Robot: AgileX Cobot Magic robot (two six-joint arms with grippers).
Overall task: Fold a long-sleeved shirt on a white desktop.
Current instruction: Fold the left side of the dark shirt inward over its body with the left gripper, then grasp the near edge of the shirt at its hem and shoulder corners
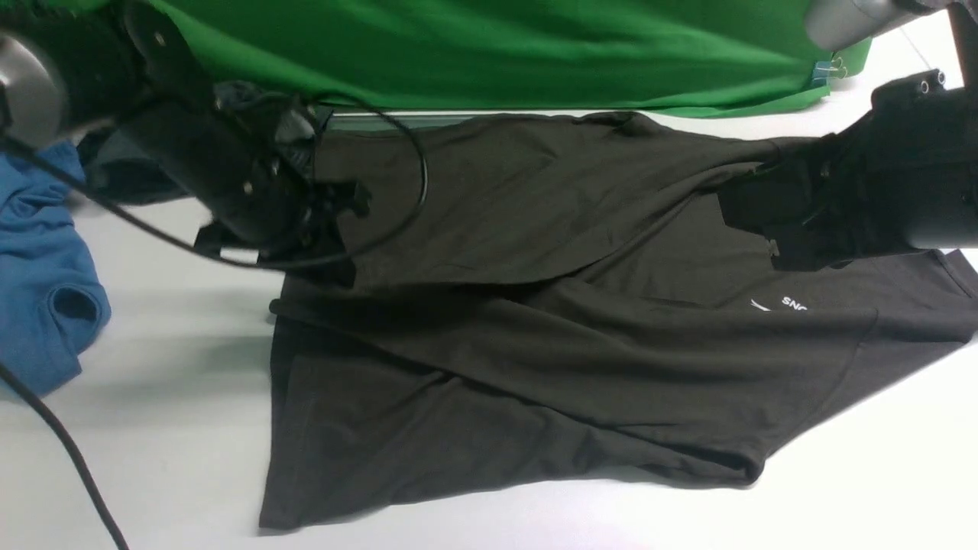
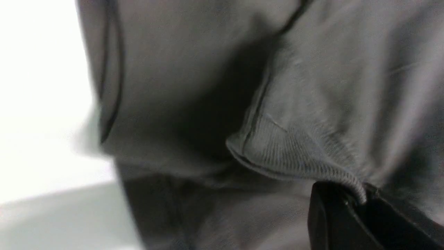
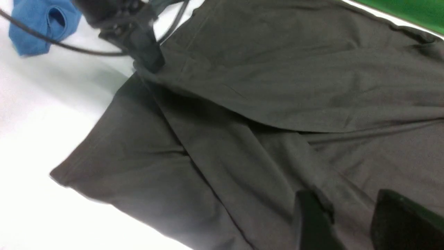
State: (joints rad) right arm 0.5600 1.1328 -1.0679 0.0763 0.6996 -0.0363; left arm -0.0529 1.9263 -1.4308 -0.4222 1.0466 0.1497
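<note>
**Item: long-sleeved shirt, part folded. Listed from the bottom of the front view upward.**

1. White desktop (image 1: 153, 458): bare along the bottom edge and in the lower left, where a black cable (image 1: 69, 451) crosses it.
2. Long-sleeved shirt (image 1: 535, 367): lies sideways across the centre of the frame, hem at left and chest at right. The near panel, lower centre, lies loosely, with creases and a fold in it.
3. Chest logo (image 1: 779, 304): white, at centre right, facing up.
4. Middle band: a long diagonal strip of cloth crosses the body from centre left to lower right. It is probably a sleeve laid inward, though this is not certain.
5. Far panel, upper centre: turned over onto the body, its free edge running from centre left up to the right.
6. Left gripper (image 1: 340, 202): at upper left, on that panel's corner. The wrist view shows it clenched on a ribbed edge of the shirt.
7. Right gripper (image 1: 764, 221): at upper right, over the shoulder. Its fingers (image 3: 312, 222) are partly apart with nothing between them.
8. Blue shirt (image 1: 38, 290): at far left, apart from the task.
9. Green backdrop (image 1: 497, 46): along the top edge.

**Condition:** judged about a third done. The far side is being laid in. The near side and the crosswise folds are not yet done.
</note>
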